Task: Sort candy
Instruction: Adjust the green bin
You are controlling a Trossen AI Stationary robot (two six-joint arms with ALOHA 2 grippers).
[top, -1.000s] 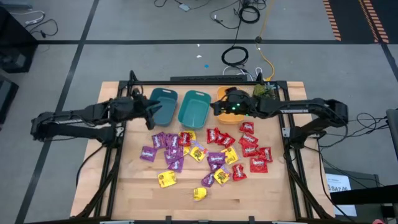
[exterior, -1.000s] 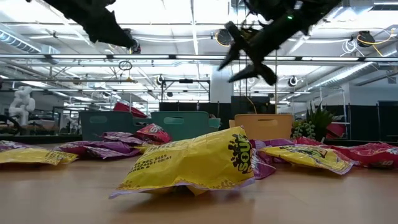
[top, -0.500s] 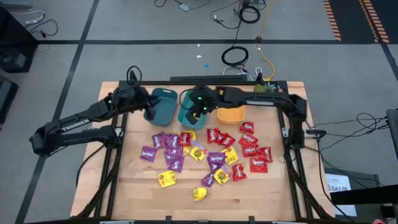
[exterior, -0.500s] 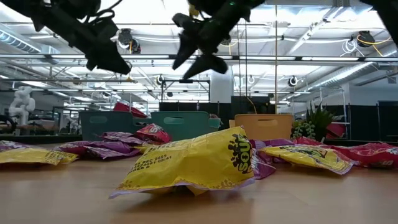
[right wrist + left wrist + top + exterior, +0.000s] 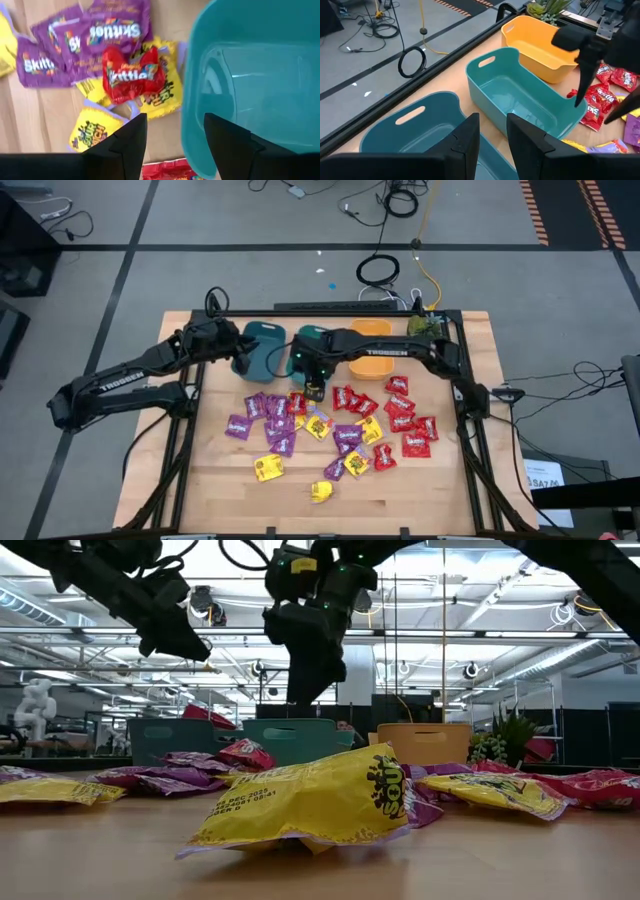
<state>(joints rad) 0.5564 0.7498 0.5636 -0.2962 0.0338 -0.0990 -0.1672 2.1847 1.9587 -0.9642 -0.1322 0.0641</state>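
Observation:
Many purple, yellow and red candy packets (image 5: 330,425) lie flat on the wooden table, in front of a dark teal bin (image 5: 266,346), a light teal bin (image 5: 520,100) and an orange bin (image 5: 372,367). My left gripper (image 5: 243,361) hangs open and empty over the dark teal bin (image 5: 415,130). My right gripper (image 5: 312,386) points down, open, above the near rim of the light teal bin (image 5: 250,75). A red packet (image 5: 131,77) lies on yellow ones just in front of it. In the low view both grippers (image 5: 190,645) (image 5: 303,685) hang clear of the table.
A small green plant (image 5: 424,326) stands at the far right corner behind the orange bin. Black frame rails run along the table's left and right edges (image 5: 180,430) (image 5: 468,430). Bare wood shows along the near edge (image 5: 330,515).
My right gripper has swung from over the orange bin toward the table's left and near edge, across the light teal bin to its near rim, rolling and tipping from a slant to point down. My left gripper sank a little over the dark teal bin, then kept still.

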